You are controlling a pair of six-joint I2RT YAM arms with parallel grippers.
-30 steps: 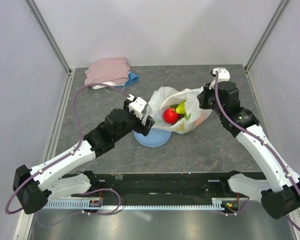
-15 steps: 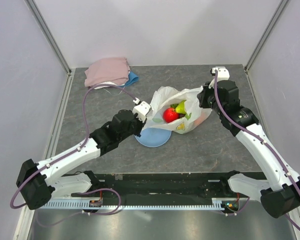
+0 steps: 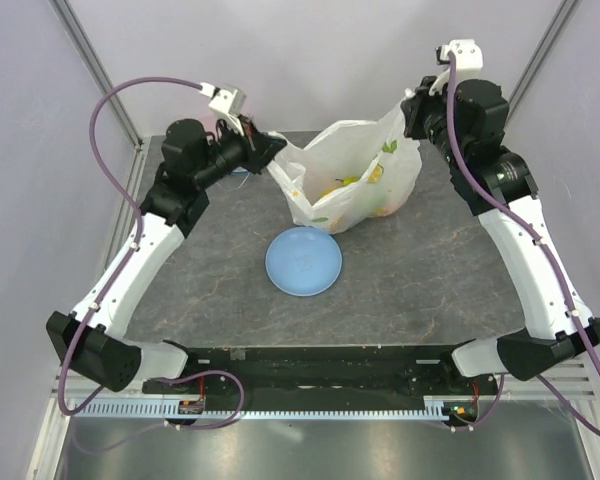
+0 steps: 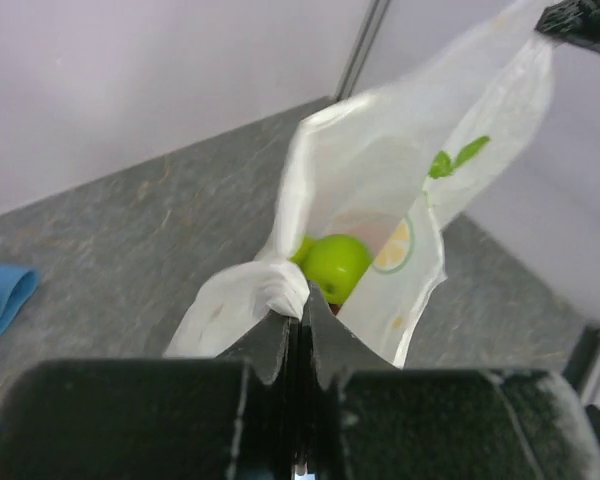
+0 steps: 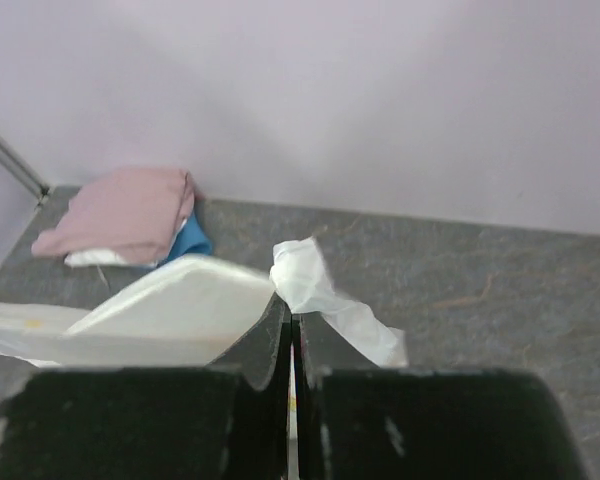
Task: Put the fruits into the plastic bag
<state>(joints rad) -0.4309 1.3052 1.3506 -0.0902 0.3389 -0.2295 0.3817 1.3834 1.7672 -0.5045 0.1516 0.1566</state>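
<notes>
A moment ago the plastic bag (image 3: 352,178) lay low on the table (image 3: 430,290), leaning on the blue plate (image 3: 303,261). Its mouth showed a red apple and a pear. Now the bag is lifted and stretched between the two arms. It sits at 12 o'clock from the plate and is apart from it. I cannot tell if its bottom touches the table. The plate has not moved, and its whole blue face shows. The left arm was low by the plate; now it is high and far back. The right arm has gone up too.

The left gripper (image 3: 277,153) is at the bag's 9 o'clock side. Its fingers are squeezed tight on a bunched bit of the bag's rim. The right gripper (image 3: 410,108) is at the bag's 1 o'clock corner, its fingers pressed together on a twisted white strip of the bag.

The bag's mouth is open wide. Inside, the left wrist view shows a green apple (image 4: 336,266) low down. From above, only small yellow and green shapes show through the open mouth, so the other fruits cannot be told apart.

In the right wrist view a folded pink cloth (image 5: 123,214) lies at the back, on something blue (image 5: 192,241).
</notes>
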